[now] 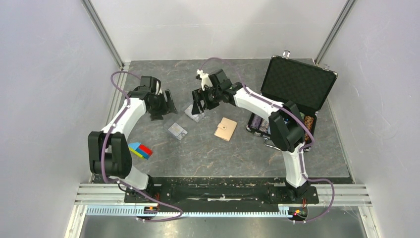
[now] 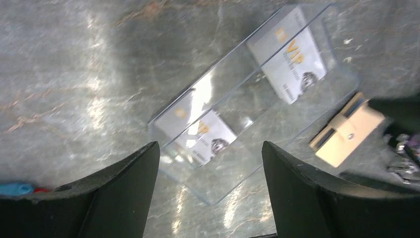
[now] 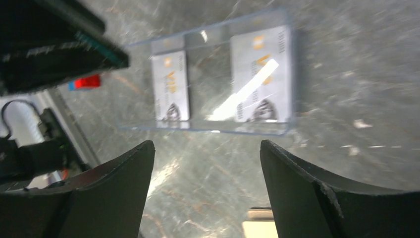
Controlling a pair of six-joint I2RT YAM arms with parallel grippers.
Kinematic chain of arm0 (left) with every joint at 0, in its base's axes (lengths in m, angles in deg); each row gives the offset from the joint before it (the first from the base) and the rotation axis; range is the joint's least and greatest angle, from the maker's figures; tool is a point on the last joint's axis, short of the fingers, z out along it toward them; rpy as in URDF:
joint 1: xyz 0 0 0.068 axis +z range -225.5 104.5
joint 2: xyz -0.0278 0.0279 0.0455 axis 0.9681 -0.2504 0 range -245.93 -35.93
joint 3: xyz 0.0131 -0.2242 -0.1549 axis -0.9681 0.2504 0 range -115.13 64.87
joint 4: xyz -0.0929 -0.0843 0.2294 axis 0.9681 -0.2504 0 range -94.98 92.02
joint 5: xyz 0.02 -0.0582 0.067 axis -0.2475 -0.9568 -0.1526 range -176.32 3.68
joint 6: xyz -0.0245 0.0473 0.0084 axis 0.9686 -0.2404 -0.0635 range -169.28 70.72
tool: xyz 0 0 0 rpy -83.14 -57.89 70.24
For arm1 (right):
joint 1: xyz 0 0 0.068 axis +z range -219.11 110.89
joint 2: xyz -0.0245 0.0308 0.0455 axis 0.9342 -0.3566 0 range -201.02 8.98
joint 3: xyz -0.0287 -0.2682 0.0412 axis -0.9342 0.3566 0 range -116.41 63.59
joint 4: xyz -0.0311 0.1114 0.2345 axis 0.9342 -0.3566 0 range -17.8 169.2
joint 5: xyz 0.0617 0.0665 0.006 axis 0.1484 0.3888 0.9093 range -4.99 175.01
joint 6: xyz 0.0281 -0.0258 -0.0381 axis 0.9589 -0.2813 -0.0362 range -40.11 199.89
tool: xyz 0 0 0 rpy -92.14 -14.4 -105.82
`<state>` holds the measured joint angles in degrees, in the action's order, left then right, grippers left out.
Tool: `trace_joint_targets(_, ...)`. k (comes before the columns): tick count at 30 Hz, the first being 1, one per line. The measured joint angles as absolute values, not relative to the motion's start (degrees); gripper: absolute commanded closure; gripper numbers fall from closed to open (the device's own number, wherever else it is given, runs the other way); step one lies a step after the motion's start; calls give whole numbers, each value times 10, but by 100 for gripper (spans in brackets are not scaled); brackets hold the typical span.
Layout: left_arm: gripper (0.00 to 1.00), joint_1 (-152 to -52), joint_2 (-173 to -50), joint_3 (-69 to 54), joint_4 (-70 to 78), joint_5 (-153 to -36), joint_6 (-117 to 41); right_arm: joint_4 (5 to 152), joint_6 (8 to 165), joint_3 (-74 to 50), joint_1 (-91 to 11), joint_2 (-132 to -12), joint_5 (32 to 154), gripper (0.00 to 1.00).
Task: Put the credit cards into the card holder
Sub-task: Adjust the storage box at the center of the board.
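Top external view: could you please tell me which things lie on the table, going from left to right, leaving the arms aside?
coloured blocks → nearer credit card → farther credit card → card holder → black case, open, with poker chips

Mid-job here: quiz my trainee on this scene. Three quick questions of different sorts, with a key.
1. True or false: the card holder lies closed on the table.
2. The credit cards lie: A in a clear tray; B inside the card holder; C between a tool's fingers.
3. Fill in: the left tool and right tool both stand ___, holding nothing.
Key: 1 true; 2 A; 3 open.
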<state>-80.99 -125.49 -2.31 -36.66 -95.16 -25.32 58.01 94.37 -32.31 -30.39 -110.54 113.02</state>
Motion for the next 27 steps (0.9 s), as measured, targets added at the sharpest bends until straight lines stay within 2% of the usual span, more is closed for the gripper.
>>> trace_joint_targets(6,19,-810,-1200,24,-405,-923,-267,541,889,-400,-324,-1128,1066,21)
trace_joint_targets(10,20,-810,-1170,58,-420,-925,-267,540,875,-470,-324,-1183,1047,27)
trace_joint_targets(15,20,-810,-1147,98,-425,-933,-267,542,872,-486,-323,-1232,1042,34)
trace_joint_targets(21,23,-810,-1141,125,-422,-950,-267,542,871,-486,-320,-1265,1039,60)
trace_joint_targets(24,39,-810,-1144,131,-416,-956,-266,543,875,-486,-318,-1267,1030,73)
trace_joint_targets(27,40,-810,-1163,131,-399,-958,-264,549,880,-480,-318,-1267,1024,82)
